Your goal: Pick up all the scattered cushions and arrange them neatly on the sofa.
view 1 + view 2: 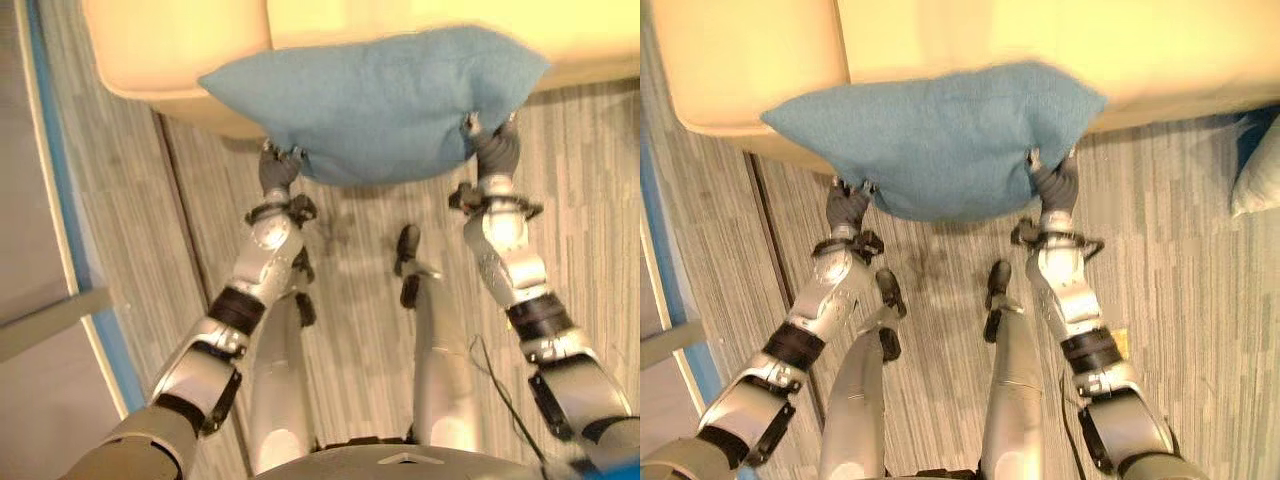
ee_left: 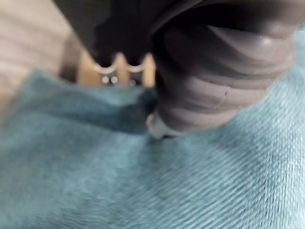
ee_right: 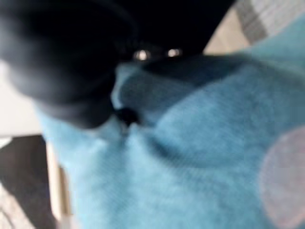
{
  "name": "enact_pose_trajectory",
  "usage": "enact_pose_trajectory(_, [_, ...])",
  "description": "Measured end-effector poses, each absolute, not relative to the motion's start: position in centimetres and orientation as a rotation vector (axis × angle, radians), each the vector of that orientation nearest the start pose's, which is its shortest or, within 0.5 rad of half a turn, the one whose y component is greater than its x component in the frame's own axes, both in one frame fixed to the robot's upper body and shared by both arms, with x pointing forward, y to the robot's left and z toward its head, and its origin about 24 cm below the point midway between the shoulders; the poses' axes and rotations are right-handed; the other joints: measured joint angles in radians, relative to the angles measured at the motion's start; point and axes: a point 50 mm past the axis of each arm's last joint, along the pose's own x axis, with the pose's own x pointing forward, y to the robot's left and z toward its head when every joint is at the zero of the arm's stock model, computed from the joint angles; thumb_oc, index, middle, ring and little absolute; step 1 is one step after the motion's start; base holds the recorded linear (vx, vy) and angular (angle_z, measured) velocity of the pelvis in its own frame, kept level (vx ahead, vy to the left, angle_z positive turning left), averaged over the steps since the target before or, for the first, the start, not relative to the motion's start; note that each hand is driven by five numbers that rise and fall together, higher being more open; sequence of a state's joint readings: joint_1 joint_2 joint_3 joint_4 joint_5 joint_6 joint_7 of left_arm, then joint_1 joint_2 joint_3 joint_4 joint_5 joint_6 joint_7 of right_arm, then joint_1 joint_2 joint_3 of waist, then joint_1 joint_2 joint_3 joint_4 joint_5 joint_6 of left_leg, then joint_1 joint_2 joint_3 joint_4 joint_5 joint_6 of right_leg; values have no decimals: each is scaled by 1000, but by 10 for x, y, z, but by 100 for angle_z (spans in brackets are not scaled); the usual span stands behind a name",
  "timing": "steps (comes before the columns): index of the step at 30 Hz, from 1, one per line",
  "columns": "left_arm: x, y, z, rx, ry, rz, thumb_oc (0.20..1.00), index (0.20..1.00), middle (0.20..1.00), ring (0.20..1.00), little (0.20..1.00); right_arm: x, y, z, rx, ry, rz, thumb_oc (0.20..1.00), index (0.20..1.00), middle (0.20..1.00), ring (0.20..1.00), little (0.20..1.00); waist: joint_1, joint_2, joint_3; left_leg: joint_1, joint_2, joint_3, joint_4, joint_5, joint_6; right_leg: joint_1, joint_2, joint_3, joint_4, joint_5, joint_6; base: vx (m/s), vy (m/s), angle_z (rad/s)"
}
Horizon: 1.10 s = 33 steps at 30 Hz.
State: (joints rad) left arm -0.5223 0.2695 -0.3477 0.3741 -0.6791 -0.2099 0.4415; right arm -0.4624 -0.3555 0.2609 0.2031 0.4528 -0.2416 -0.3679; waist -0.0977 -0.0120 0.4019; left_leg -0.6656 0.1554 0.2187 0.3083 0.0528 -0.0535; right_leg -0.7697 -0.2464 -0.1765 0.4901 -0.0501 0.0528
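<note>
A blue cushion hangs in the air in front of the cream sofa, its top edge over the sofa's front. My left hand grips its lower left edge and my right hand its lower right edge. A thumb tip shows on the cloth at each hand, with the fingers tucked beneath. In the left wrist view the blue cloth bunches against the ribbed cover. The cushion's cloth puckers at the hand in the right wrist view.
A pale cushion lies on the striped floor at the far right, beside something dark blue. A blue-edged grey panel runs along the left. The sofa's rounded arm stands to the left of the held cushion.
</note>
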Motion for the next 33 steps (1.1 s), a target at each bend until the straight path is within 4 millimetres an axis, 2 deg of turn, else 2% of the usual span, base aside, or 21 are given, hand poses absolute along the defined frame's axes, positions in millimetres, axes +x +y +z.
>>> enact_pose_trajectory(1, [332, 133, 88, -320, -85, 114, 200, 200, 200, 200, 200, 318, -159, 120, 109, -319, -72, 200, 200, 200, 200, 200, 4, -3, -53, 30, 0, 5, -20, -6, -8, 24, 0, 0, -11, -9, 6, 74, 111, -8])
enact_pose_trajectory(2, [330, 134, 83, -313, -78, 109, 200, 200, 200, 200, 200, 316, -161, 114, 101, -303, -70, 200, 200, 200, 200, 200, 7, -6, -67, 61, -1, 17, -32, -3, -2, 50, -2, 0, -25, -7, 7, 119, 164, -18])
enact_pose_trajectory(5, [320, 135, 66, -295, -26, 101, 200, 200, 200, 200, 200, 308, -164, 97, 92, -243, -71, 200, 200, 200, 200, 200, 0, -12, -67, 195, -6, 41, -85, -2, -3, 173, 12, 3, -83, 7, 22, 157, 124, -19])
enact_pose_trajectory(7, [302, 133, 37, -274, 64, 94, 200, 200, 200, 200, 200, 290, -168, 67, 93, -144, -83, 200, 200, 200, 200, 200, -5, -13, -85, 395, -17, 80, -172, -4, -8, 365, 25, 13, -193, 30, 44, 208, 223, -37])
enact_pose_trajectory(8, [297, 134, 30, -268, 86, 89, 200, 200, 200, 200, 200, 284, -170, 59, 91, -115, -90, 200, 200, 200, 200, 200, -10, -13, -113, 430, -22, 90, -194, -13, -13, 399, 25, 18, -221, 36, 53, 157, 170, -36])
enact_pose_trajectory(11, [288, 135, 19, -256, 118, 61, 200, 200, 200, 200, 200, 272, -177, 45, 80, -67, -99, 200, 200, 200, 200, 200, -24, -32, -176, 521, -50, 135, -255, -13, -2, 463, 16, 44, -278, 77, 78, 94, 119, -35])
enact_pose_trajectory(14, [288, 140, 18, -242, 121, 60, 200, 200, 200, 200, 200, 272, -173, 43, 86, -57, -93, 200, 200, 200, 200, 200, -26, -46, -188, 579, -63, 196, -279, -21, 8, 462, 14, 55, -280, 134, 102, 102, 133, -59])
enact_pose_trajectory(16, [285, 144, 15, -238, 130, 72, 200, 200, 200, 200, 200, 271, -170, 40, 76, -44, -85, 200, 200, 200, 200, 200, -22, -44, -190, 630, -66, 240, -300, -31, 9, 469, 15, 37, -271, 163, 114, 101, 24, -67])
enact_pose_trajectory(17, [286, 146, 16, -230, 125, 77, 200, 200, 200, 200, 200, 271, -168, 40, 83, -45, -84, 200, 200, 200, 200, 200, -20, -43, -191, 654, -59, 264, -311, -42, 6, 476, 11, -19, -284, 190, 109, 133, -25, -50])
enact_pose_trajectory(19, [285, 147, 15, -214, 122, 77, 200, 200, 200, 200, 200, 270, -170, 39, 78, -41, -84, 200, 200, 200, 200, 200, -27, -41, -195, 673, -63, 269, -334, -46, 8, 479, -1, -107, -284, 179, 125, 142, -60, -25])
enact_pose_trajectory(20, [283, 146, 14, -209, 125, 75, 200, 200, 200, 200, 200, 268, -172, 38, 76, -36, -87, 200, 200, 200, 200, 200, -29, -41, -197, 683, -63, 267, -344, -45, 6, 482, 4, -126, -279, 149, 131, 210, -208, -2])
enact_pose_trajectory(21, [279, 149, 10, -210, 137, 80, 200, 200, 200, 200, 200, 267, -173, 36, 73, -26, -82, 200, 200, 200, 200, 200, -23, -36, -211, 684, -56, 267, -344, -45, -3, 488, 11, -159, -273, 96, 102, 163, -181, -1])
enact_pose_trajectory(22, [278, 149, 9, -211, 143, 77, 200, 200, 200, 200, 200, 267, -174, 36, 70, -25, -80, 200, 200, 200, 200, 200, -21, -30, -213, 685, -51, 267, -345, -44, -6, 498, 5, -177, -275, 87, 82, 169, -229, 14])
enact_pose_trajectory(23, [274, 143, 3, -221, 174, 65, 200, 200, 200, 200, 200, 265, -180, 34, 44, -16, -78, 200, 200, 200, 200, 200, -24, -3, -225, 681, -33, 247, -341, -33, -25, 514, 37, -175, -290, 82, 65, 107, -182, 29])
enact_pose_trajectory(25, [268, 138, -3, -237, 200, 58, 200, 200, 200, 200, 200, 261, -188, 31, 8, 0, -80, 200, 200, 200, 200, 200, -19, 22, -235, 685, -12, 228, -333, -17, -30, 540, 70, -177, -304, 70, 30, 121, -248, 25])
enact_pose_trajectory(26, [266, 139, -5, -243, 207, 63, 200, 200, 200, 200, 200, 261, -188, 30, 2, 7, -75, 200, 200, 200, 200, 200, -14, 19, -235, 669, 16, 204, -270, -16, -55, 547, 83, -196, -294, 46, -2, 87, -199, 7])
enact_pose_trajectory(28, [263, 144, -9, -241, 218, 69, 200, 200, 200, 200, 200, 259, -184, 27, 21, 20, -65, 200, 200, 200, 200, 200, -6, -10, -242, 598, 55, 182, -107, 5, -74, 561, 86, -194, -286, 22, -41, 176, -240, 3])
enact_pose_trajectory(29, [261, 143, -10, -245, 224, 66, 200, 200, 200, 200, 200, 258, -181, 26, 32, 25, -62, 200, 200, 200, 200, 200, 9, -15, -240, 571, 78, 115, -15, 39, -84, 596, 112, -181, -305, -1, -55, 177, -168, -10])
enact_pose_trajectory(30, [260, 142, -12, -248, 228, 66, 200, 200, 200, 200, 200, 257, -181, 25, 34, 28, -68, 200, 200, 200, 200, 200, 18, -30, -235, 520, 80, 59, 73, 8, -94, 617, 126, -174, -333, 4, -69, 169, -70, -30])
enact_pose_trajectory(31, [259, 142, -12, -252, 230, 70, 200, 200, 200, 200, 200, 257, -182, 25, 34, 28, -70, 200, 200, 200, 200, 200, 33, -31, -237, 508, 49, 32, 47, -35, -102, 639, 131, -162, -368, 18, -53, 217, -12, -45])
enact_pose_trajectory(33, [258, 140, -14, -257, 236, 66, 200, 200, 200, 200, 200, 258, -185, 27, 25, 22, -72, 200, 200, 200, 200, 200, 35, -37, -239, 476, 1, 55, -69, -37, -95, 661, 155, -149, -406, 14, -49, 216, -3, -29])
